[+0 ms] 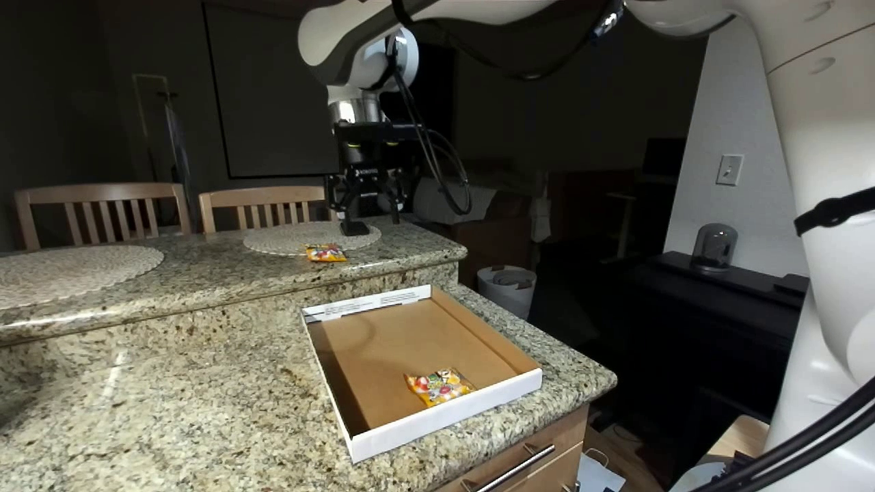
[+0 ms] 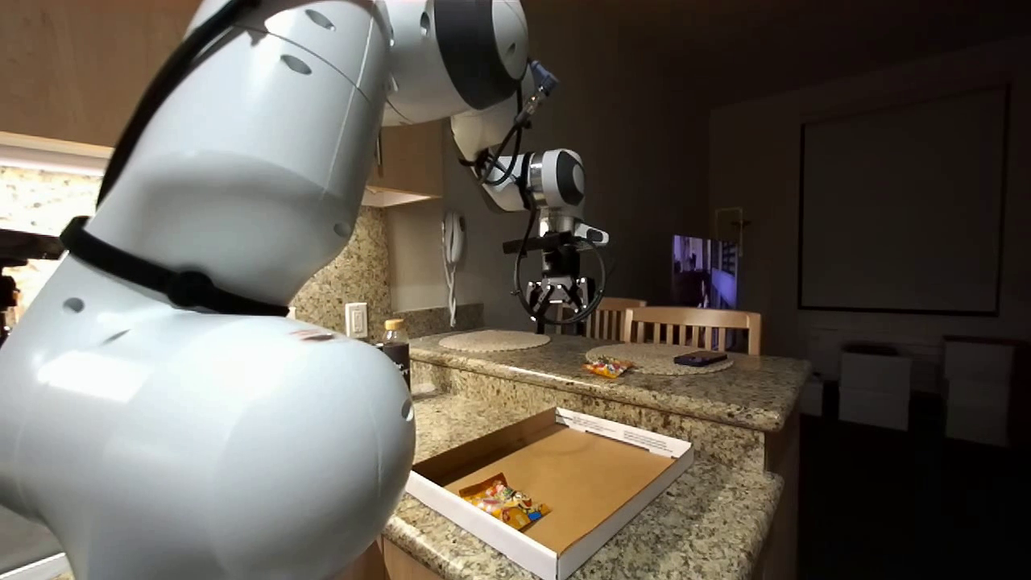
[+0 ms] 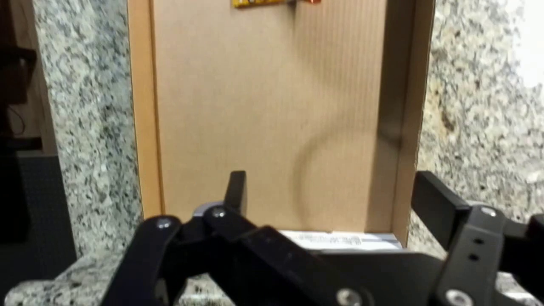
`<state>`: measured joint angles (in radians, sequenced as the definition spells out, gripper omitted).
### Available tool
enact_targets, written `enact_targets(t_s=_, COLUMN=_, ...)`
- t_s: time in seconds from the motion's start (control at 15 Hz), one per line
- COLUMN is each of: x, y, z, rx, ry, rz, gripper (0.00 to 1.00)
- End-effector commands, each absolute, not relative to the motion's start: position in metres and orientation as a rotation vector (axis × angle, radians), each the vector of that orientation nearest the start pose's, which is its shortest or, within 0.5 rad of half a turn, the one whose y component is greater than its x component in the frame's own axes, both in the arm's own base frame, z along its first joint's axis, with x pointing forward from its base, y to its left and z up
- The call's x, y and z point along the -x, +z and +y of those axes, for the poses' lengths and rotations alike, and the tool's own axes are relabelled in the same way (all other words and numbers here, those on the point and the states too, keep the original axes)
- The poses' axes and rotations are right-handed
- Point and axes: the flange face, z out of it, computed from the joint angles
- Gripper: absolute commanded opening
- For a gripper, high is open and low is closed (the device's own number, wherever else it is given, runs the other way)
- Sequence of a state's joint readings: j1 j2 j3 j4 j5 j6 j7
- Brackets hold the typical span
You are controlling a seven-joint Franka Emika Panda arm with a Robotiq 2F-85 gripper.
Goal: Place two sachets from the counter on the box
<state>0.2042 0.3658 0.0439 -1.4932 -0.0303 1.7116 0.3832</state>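
One orange-and-yellow sachet lies flat inside the box, near its front wall. In the wrist view only the edge of this sachet shows, at the top of the picture. Another sachet rests on the raised part of the granite counter, by the rim of a placemat. My gripper points down, high above the end of the box nearest the raised ledge. Its fingers stand wide apart with nothing between them. In both exterior views the gripper appears dark against a dark background.
Two round woven placemats lie on the raised ledge. A dark phone sits on the placemat near the sachet. Wooden chairs stand behind the ledge. A bottle is beside the arm, and the step of the ledge rises behind the box.
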Motion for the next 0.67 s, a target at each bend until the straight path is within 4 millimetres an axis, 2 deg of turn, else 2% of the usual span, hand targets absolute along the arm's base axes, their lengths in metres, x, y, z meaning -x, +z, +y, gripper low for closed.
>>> enact_targets(t_s=0.0, x=-0.668, y=0.444, z=0.166, rx=3.21, ry=0.011, rz=0.125, gripper=1.0)
enact_targets(t_s=0.33, x=-0.706, y=0.418, z=0.203, rx=3.298, ry=-0.227, rz=-0.067, gripper=1.0)
enact_targets(t_s=0.6, x=-0.729, y=0.409, z=0.232, rx=3.35, ry=-0.386, rz=-0.218, gripper=1.0)
